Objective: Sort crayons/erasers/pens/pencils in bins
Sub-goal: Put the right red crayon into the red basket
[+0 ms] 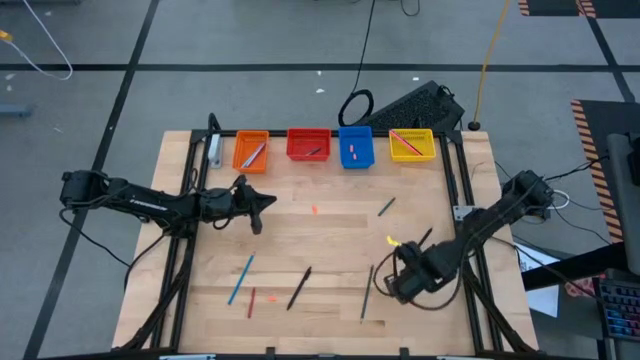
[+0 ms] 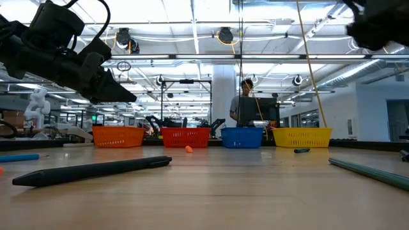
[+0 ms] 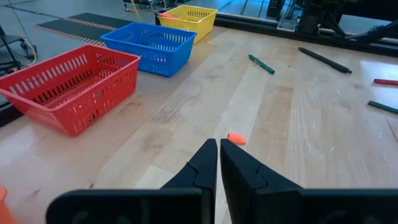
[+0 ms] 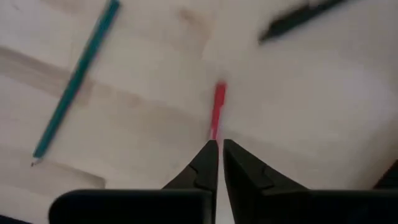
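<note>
Four bins stand in a row at the far edge: orange [image 1: 251, 150], red [image 1: 308, 145], blue [image 1: 355, 147] and yellow [image 1: 411, 145], each with something in it. My left gripper [image 1: 262, 205] hovers shut left of centre and points at a small eraser [image 3: 236, 138] lying just ahead on the wood. My right gripper [image 4: 219, 143] is shut low at the near right. A red crayon [image 4: 217, 109] lies straight beyond its fingertips. A teal-green pencil [image 4: 74, 81] and a black pen [image 4: 298, 18] lie to either side of it. My right gripper's shut fingertips show right at the crayon's near end [image 4: 214, 135]. They do not touch it. My left gripper touches nothing.
Loose on the near half lie a blue pen [image 1: 240, 278], a red crayon [image 1: 251, 300], a black pen [image 1: 299, 287] and a dark green pencil [image 1: 366, 292]. A green pencil [image 1: 386, 206] lies right of centre. A person stands in the room behind the bins.
</note>
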Available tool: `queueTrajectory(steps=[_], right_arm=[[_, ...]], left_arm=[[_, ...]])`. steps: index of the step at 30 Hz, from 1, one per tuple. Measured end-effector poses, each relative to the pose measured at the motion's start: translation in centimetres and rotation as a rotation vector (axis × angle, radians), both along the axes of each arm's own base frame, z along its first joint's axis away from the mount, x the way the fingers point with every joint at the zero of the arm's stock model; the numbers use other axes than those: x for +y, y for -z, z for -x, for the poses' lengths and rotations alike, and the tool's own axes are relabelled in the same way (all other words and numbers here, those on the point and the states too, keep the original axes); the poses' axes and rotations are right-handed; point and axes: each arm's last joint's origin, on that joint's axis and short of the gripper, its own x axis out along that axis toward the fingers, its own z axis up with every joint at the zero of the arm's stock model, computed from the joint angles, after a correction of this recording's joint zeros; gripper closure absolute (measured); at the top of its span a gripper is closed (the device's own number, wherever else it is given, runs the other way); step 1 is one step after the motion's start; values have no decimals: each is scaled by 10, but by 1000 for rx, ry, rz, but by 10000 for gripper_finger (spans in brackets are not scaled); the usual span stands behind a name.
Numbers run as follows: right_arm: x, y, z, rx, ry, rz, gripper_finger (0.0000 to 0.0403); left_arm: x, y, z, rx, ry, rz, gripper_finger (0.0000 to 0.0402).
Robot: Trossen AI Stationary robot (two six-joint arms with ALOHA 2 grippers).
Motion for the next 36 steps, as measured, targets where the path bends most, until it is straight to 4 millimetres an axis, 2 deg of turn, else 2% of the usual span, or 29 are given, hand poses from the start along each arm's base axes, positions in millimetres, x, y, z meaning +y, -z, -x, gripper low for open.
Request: queueTrajectory(steps=[6, 11, 14, 19, 23, 28, 36], right_arm=[[13, 20, -3, 37, 56, -1, 326], [16, 37, -6, 103, 44, 22, 264], [16, 43, -9, 118, 46, 32, 248], [16, 52, -12, 132, 50, 46, 262], [16, 67, -12, 70, 55, -2, 287], [11, 82, -5, 50, 96, -28, 309], [8, 80, -4, 46, 55, -29, 333]], left_arm=[[0, 1, 0, 14, 3, 3, 378], [0, 2, 1, 20, 2, 8, 378], [0, 2, 1, 21, 1, 9, 378], [0, 2, 1, 20, 2, 9, 378], [0, 2, 1, 21, 2, 10, 378], [0, 3, 1, 25, 2, 10, 378], [0, 3, 1, 32, 2, 10, 378]])
